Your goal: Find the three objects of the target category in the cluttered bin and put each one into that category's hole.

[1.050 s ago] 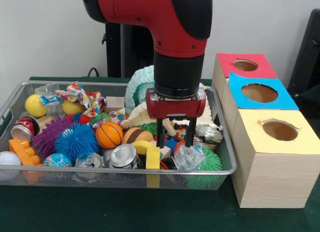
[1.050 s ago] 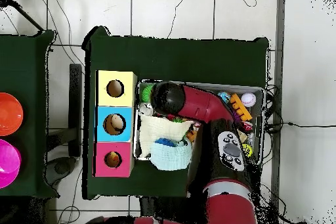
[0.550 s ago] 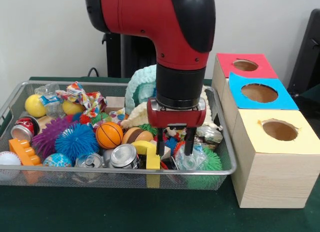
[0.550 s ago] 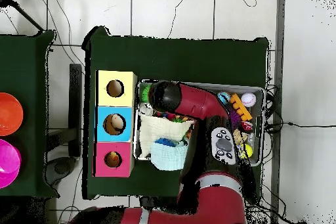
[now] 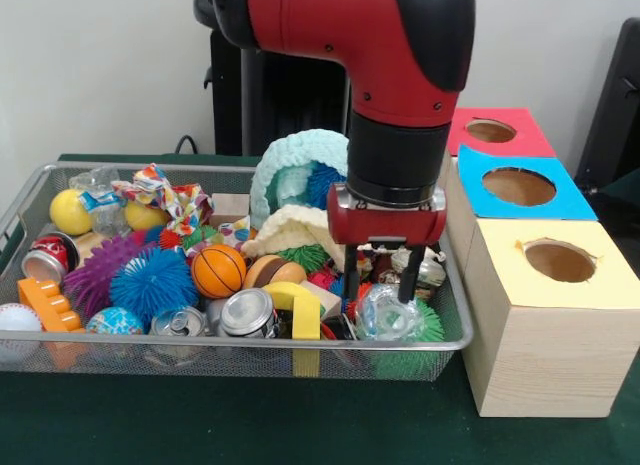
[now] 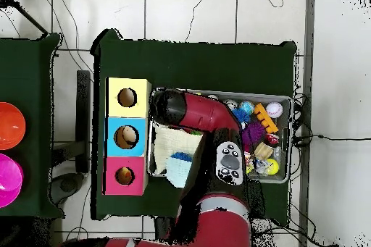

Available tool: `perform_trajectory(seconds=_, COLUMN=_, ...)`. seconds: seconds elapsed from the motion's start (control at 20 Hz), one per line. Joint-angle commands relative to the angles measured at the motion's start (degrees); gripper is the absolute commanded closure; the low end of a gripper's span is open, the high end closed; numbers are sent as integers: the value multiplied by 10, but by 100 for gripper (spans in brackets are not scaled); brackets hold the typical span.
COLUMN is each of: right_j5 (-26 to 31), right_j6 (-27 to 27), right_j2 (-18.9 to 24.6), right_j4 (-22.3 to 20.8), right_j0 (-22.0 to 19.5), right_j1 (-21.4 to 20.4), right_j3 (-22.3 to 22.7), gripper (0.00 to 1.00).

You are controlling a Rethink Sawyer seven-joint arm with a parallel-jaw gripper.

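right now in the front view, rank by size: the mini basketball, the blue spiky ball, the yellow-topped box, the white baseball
1. yellow-topped box, by far largest
2. blue spiky ball
3. mini basketball
4. white baseball, partly cut by the picture's left edge, so its rank against the basketball is unsure

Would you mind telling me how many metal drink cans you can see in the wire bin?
3: a red can at the bin's left edge, and two silver-topped cans side by side at the front rim. More may be buried under the clutter.
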Motion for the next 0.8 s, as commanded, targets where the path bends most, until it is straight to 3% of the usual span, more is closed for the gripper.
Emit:
perform_trajectory(seconds=0.05, right_j5=33, right_j6=148, right_j2=-4, right_j4=20, right_j0=-3, right_j1=-12, right_j3=59, gripper=0)
perform_trajectory(seconds=0.2, right_j5=10, right_j6=137, right_j2=9, right_j4=16, right_j0=-17, right_j1=-13, right_j3=74, gripper=0)
perform_trajectory(seconds=0.25, right_j5=0, right_j6=122, right_j2=19, right_j4=9, right_j0=-25, right_j1=-14, right_j3=77, gripper=100)
perform_trajectory(seconds=0.4, right_j5=0, right_j6=121, right_j2=17, right_j4=7, right_j0=-27, right_j1=-9, right_j3=75, gripper=100)
perform_trajectory(seconds=0.55, right_j5=-12, right_j6=102, right_j2=43, right_j4=9, right_j0=-52, right_j1=-3, right_j3=78, gripper=100)
perform_trajectory(seconds=0.8, right_j5=1, right_j6=95, right_j2=43, right_j4=2, right_j0=-51, right_j1=0, right_j3=65, gripper=100)
